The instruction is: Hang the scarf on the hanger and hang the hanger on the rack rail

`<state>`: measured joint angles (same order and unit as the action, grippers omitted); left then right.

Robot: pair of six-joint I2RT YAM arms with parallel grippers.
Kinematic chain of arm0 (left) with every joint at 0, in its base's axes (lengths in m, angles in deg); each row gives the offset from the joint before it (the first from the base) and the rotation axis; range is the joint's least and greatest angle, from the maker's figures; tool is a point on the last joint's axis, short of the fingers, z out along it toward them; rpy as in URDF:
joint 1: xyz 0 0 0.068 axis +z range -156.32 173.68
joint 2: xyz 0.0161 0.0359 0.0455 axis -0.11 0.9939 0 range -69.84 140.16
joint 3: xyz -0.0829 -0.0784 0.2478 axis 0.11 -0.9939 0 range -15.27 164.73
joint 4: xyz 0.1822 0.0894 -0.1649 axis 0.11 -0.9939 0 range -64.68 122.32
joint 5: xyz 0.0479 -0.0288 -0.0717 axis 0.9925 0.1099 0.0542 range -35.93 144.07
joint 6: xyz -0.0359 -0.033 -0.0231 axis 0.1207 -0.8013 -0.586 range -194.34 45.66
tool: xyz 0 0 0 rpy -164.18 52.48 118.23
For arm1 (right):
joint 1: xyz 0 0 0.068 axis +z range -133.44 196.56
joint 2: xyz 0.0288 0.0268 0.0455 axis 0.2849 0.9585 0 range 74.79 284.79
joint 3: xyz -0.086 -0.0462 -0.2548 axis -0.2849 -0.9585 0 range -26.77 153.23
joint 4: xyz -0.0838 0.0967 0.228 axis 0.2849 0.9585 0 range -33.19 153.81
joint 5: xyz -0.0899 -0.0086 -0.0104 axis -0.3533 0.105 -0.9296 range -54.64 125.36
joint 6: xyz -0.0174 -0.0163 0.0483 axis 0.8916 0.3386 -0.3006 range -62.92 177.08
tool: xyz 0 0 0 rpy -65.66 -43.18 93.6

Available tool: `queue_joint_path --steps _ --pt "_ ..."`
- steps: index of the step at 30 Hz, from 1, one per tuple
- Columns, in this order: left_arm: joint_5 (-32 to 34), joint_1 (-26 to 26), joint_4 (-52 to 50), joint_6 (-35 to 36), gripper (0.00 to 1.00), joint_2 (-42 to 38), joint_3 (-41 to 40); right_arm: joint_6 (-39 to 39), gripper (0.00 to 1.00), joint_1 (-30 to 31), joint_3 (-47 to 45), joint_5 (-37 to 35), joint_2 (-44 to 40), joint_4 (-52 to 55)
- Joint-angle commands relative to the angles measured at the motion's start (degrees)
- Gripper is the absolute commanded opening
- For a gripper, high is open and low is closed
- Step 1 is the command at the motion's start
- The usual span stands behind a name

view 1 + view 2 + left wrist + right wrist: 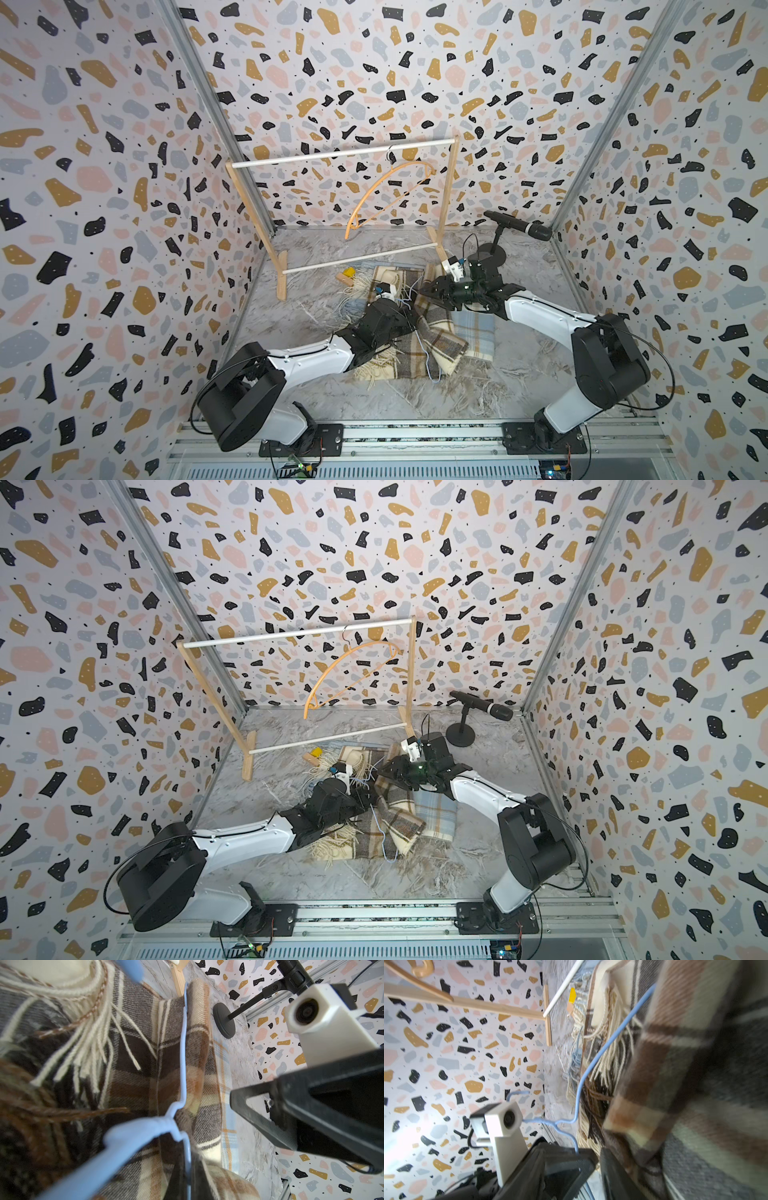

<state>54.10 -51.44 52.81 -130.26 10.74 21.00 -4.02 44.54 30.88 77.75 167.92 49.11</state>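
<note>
1. Step: getting scarf (440, 336) onto hanger (182, 1053); scarf lies rumpled on the table (519, 374), touching it.
2. Left gripper (188, 1176) pinches the hanger; right gripper (427, 289): spread or not, cannot tell.
3. Next, probably: right draws scarf over the hanger.

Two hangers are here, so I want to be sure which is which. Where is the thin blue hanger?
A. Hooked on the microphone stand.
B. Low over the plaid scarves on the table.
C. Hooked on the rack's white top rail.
B: the blue hanger runs across the brown plaid scarf down by the table, while only the wooden hanger hangs from the rack's white top rail.
</note>
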Motion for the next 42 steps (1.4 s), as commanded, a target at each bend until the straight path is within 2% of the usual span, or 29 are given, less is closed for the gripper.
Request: queue_joint_path --steps 1,6,13,19,22,28,30,33,36,42 --pt "0.1 -0.3 1.6 1.5 0.0 -0.9 2.2 -10.7 0.48 0.6 2.4 -2.4 1.6 -6.8" --pt "-0.1 -0.3 1.6 1.5 0.0 -0.4 2.3 -10.2 0.48 2.0 6.8 -4.0 4.9 -1.8" --pt "0.3 -0.4 0.8 2.3 0.0 -0.4 2.3 -10.8 0.47 4.6 11.2 -4.4 9.6 -0.1" --pt "1.0 -0.7 -0.6 4.1 0.0 -1.0 2.3 -12.0 0.35 5.4 11.2 -5.9 10.6 -0.2" --pt "0.8 -0.8 -1.1 5.3 0.0 -1.0 2.7 -10.9 0.34 5.5 11.6 -6.0 10.5 1.4" --pt "0.6 -0.9 -3.0 7.5 0.0 -1.7 3.1 -9.9 0.06 5.5 11.4 -4.7 10.7 2.1" --pt "0.6 -0.9 -5.2 8.5 0.12 -3.1 3.3 -9.7 0.0 5.3 11.0 -4.7 10.2 2.0" --pt "-0.1 -0.9 -8.5 10.6 0.25 -6.1 2.7 -9.0 0.0 4.6 10.5 -4.4 9.6 1.7" --pt "-0.5 -0.9 -11.5 11.3 0.44 -10.6 0.3 -8.7 0.0 3.7 10.2 -2.9 9.4 0.6" --pt "-1.6 -0.6 -20.9 11.5 0.63 -20.9 -3.5 -4.7 0.0 2.1 10.8 1.2 9.0 1.2"
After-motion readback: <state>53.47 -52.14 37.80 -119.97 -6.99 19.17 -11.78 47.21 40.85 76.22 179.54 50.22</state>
